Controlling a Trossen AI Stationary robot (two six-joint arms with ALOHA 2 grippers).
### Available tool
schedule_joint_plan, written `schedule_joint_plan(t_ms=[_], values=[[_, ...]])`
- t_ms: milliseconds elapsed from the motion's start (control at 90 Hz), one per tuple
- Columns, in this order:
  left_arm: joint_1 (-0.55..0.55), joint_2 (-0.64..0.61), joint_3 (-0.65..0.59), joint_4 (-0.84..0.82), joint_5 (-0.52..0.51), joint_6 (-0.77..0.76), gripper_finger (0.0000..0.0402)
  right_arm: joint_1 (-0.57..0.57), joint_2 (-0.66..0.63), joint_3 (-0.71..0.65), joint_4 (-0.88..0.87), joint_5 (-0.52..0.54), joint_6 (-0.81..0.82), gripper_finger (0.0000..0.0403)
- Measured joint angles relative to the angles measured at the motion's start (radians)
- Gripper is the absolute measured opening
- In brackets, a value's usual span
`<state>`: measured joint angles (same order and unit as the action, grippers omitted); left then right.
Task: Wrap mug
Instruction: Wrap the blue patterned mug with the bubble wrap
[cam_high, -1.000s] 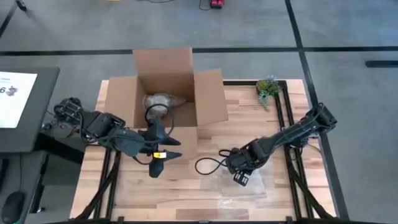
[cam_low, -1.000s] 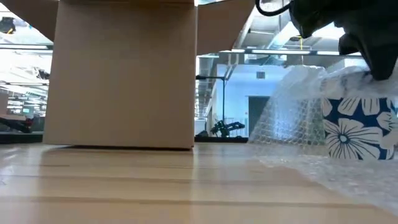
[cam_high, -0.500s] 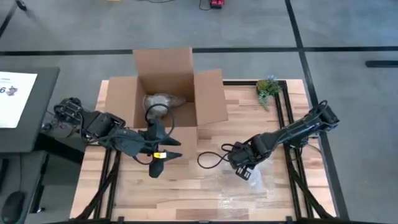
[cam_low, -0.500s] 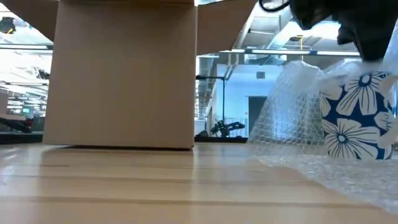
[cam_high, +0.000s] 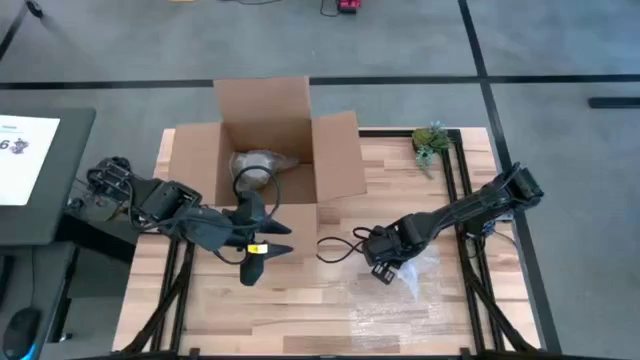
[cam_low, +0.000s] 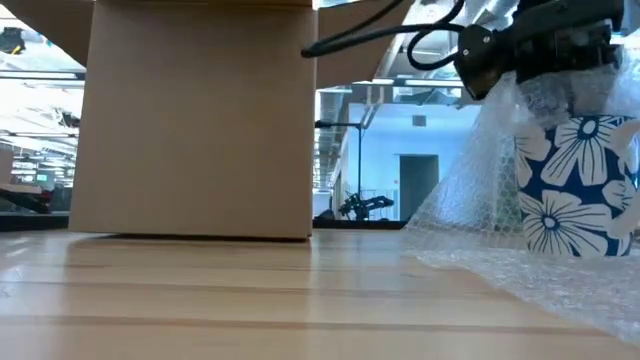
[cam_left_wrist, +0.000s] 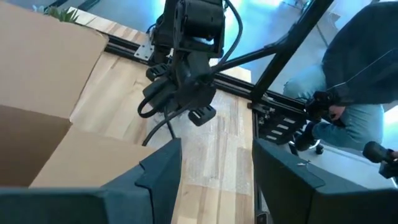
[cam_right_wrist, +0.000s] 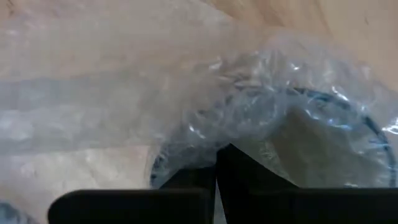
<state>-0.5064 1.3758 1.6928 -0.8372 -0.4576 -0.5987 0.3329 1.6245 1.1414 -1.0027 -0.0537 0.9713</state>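
On the right half of the table, a blue mug with white flowers stands upright on a sheet of bubble wrap, partly draped by it. From table height the wrap rises as a tent on the side of the mug facing the cardboard box, while the flowered side toward the camera is bare. The right hand sits just above the mug's rim. In its own wrist view the two fingers are pressed together with film gathered over them, so it appears to be pinching a fold of wrap over the mouth of the mug; how firmly it grips I cannot tell. The left hand waits near the front of the box, fingers spread and holding nothing. A wrapped bundle already lies inside the box, and a small plant stands at the far right corner of the table.

The chief risk, as I judge it, is the thin film slipping from the pinch, which would let the tent collapse off the mug. Pulling the fold sideways while the sheet is trapped under the mug's base could also tip or drag the mug. A person's sleeve shows beyond the table's edge in the left wrist view.
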Motion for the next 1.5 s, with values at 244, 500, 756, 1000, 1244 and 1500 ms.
schedule_joint_plan(t_ms=[244,500,756,1000,1244,1500], values=[[0.000,0.000,0.000,0.025,0.000,0.009,0.0175,-0.001,-0.004,0.139,-0.211,0.001,-0.008,0.0000],[0.000,0.000,0.000,0.024,0.000,0.015,0.0175,0.009,-0.005,0.273,-0.294,0.000,-0.017,0.0000],[0.000,0.000,0.000,0.024,0.001,0.015,0.0175,0.015,0.000,0.153,-0.164,-0.007,0.005,0.0000],[0.000,0.000,0.000,0.024,0.004,0.015,0.0175,-0.006,-0.001,-0.005,-0.002,-0.012,0.039,0.0000],[0.000,0.000,0.000,0.024,0.004,0.015,0.0175,-0.015,-0.007,0.027,-0.082,-0.015,0.053,0.0000],[0.000,0.000,0.000,0.024,0.004,0.014,0.0175,0.001,-0.065,0.291,-0.399,-0.002,0.069,0.0000]])
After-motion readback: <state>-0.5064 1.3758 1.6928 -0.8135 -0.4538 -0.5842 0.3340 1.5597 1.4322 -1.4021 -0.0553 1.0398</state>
